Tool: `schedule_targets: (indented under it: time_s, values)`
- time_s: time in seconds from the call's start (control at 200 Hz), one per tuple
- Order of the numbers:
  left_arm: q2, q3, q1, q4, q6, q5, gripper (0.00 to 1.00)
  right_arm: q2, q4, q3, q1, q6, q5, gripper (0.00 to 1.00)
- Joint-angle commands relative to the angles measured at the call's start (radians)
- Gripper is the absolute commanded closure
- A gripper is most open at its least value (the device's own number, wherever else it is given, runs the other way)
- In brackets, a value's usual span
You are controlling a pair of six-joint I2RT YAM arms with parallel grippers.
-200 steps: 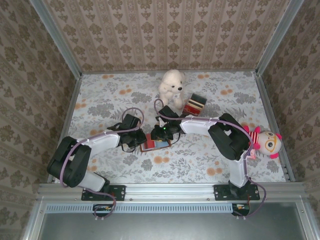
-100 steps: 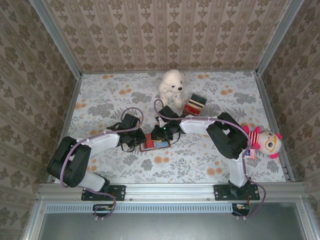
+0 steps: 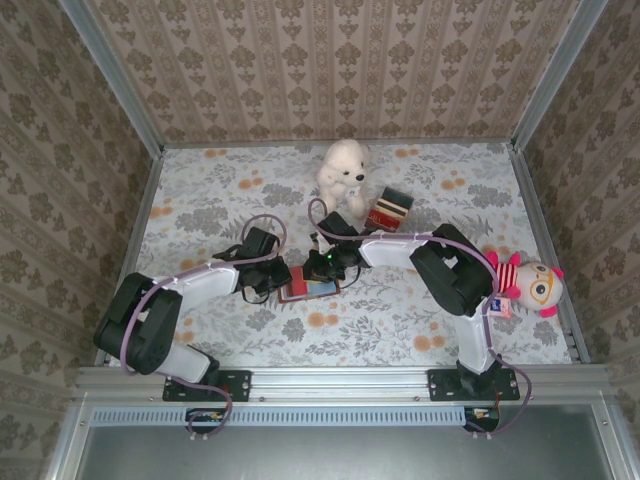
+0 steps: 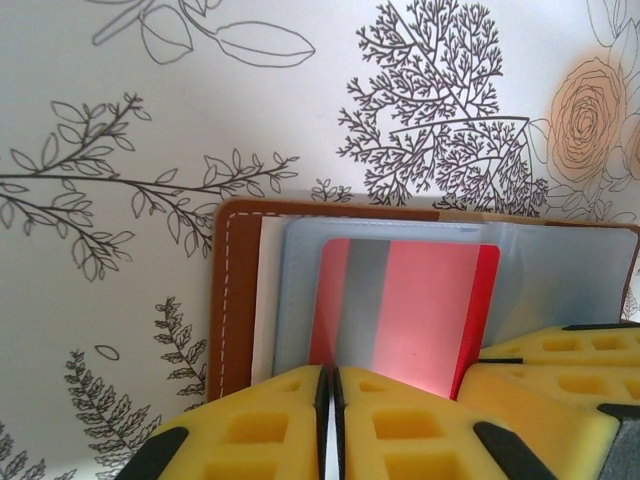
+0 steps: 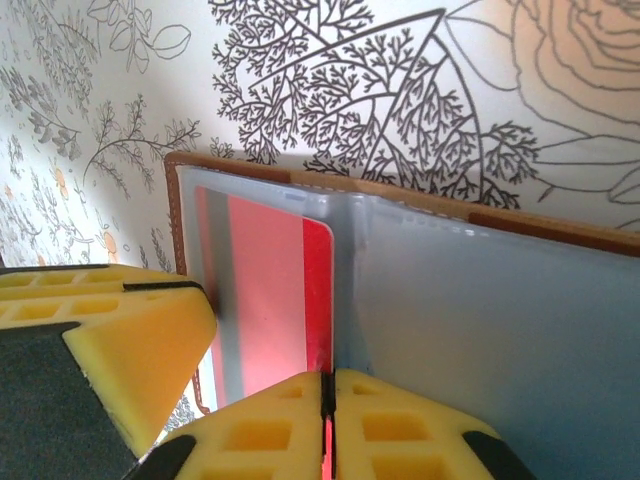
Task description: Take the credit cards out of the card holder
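The card holder [image 3: 312,289] lies open on the floral cloth between both grippers, brown leather [image 4: 232,300] outside and light-blue lining [image 5: 480,330] inside. A red credit card [image 4: 410,310] with a grey stripe lies on its lining, partly out of a pocket. My right gripper [image 5: 328,378] is shut on the red card's [image 5: 265,290] near edge, and red shows between its pads. My left gripper [image 4: 331,375] is shut at the card holder's near edge, with a thin pale layer of it between the pads. In the top view the left gripper [image 3: 282,280] and right gripper [image 3: 322,270] almost meet.
A white teddy bear [image 3: 342,170] sits behind the grippers, with a red striped box [image 3: 390,208] beside it. A doll with a red-and-white striped body lies at the right edge. Patterned walls close in the table on three sides.
My right gripper's jaws have closed onto the red card's edge. Both arms and the card holder have hardly moved.
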Motion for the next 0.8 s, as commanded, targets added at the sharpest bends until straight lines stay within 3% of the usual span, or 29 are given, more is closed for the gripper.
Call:
schedule_targets:
  time_s: [0.0, 0.145, 0.29, 0.6, 0.795]
  values:
    - [0.005, -0.014, 0.008, -0.024, 0.026, 0.014, 0.80, 0.009, 0.001, -0.019, -0.005, -0.005, -0.013, 0.94]
    - [-0.028, 0.014, 0.007, -0.065, 0.061, 0.021, 0.68, -0.032, -0.002, -0.040, -0.017, -0.011, 0.007, 0.97]
    - [-0.033, 0.028, 0.008, -0.084, 0.075, 0.007, 0.66, -0.061, -0.031, -0.039, -0.020, -0.027, 0.023, 0.97]
    - [0.007, 0.041, 0.010, -0.075, 0.087, 0.038, 0.78, -0.066, -0.045, -0.055, -0.021, -0.028, 0.054, 0.96]
    - [0.016, 0.043, 0.010, -0.081, 0.092, 0.036, 0.81, -0.026, -0.021, -0.040, -0.021, -0.020, 0.000, 0.84]
